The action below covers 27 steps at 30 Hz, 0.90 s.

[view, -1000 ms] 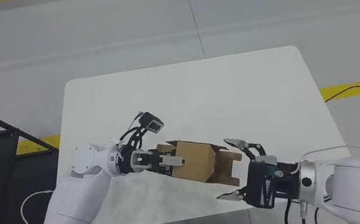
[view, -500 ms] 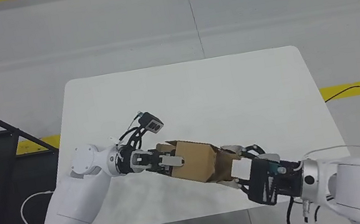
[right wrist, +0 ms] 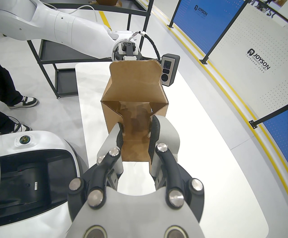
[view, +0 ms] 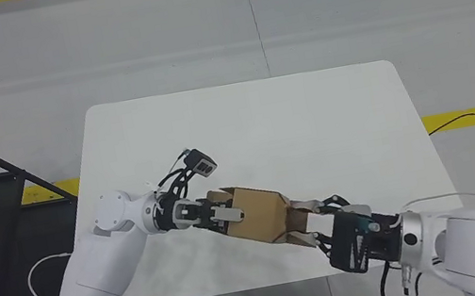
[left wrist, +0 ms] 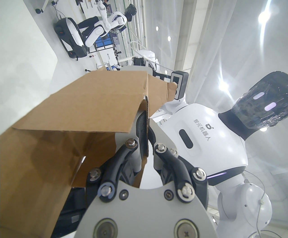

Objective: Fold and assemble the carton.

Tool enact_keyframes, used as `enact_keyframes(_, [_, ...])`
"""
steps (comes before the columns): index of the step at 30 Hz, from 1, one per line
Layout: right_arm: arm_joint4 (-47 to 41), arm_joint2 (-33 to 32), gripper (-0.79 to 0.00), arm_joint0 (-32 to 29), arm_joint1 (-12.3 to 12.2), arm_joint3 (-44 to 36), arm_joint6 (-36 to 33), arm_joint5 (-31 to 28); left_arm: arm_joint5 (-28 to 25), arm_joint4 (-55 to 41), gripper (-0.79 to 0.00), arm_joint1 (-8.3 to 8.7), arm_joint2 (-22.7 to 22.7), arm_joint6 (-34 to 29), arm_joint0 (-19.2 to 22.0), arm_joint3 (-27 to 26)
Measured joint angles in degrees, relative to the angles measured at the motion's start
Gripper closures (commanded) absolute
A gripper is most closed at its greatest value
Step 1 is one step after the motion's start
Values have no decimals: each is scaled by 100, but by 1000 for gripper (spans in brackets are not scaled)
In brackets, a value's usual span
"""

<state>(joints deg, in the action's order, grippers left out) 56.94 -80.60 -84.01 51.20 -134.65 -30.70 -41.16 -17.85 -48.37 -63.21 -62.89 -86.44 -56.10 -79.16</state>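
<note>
**Right pincer has closed on the open end of the carton**

A second ago my right pincer (right wrist: 137,130) was spread wide just beside the open end of the carton (view: 254,214). Half a second ago it was already narrowing. Now its fingers press on that end from both sides, so I judge that the short flaps are being pushed inward. This looks to me like the start of closing this end. One long flap (right wrist: 135,76) is standing open and is not folded yet.

The left pincer (view: 221,214) has not moved. It is closed on a cardboard edge at the opposite end and keeps the carton steady.

The carton lies on its side between the two pincers, over the near part of the desk (view: 309,116). It does not touch the surface.

Both arms come in low from the near edge. The left forearm is stretched toward the middle of the desk, and the right wrist is in line with the long axis of the carton.
</note>
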Motion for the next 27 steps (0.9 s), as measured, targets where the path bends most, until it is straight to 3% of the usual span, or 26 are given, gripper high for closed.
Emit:
enact_keyframes(12, [31,194,-206,119,4,0,-105,39,31,43,0,-30,-7,-31,-1,-7])
enact_keyframes(27, [21,524,-219,352,28,0,-306,220,68,120,0,-59,4,-68,-15,-46])
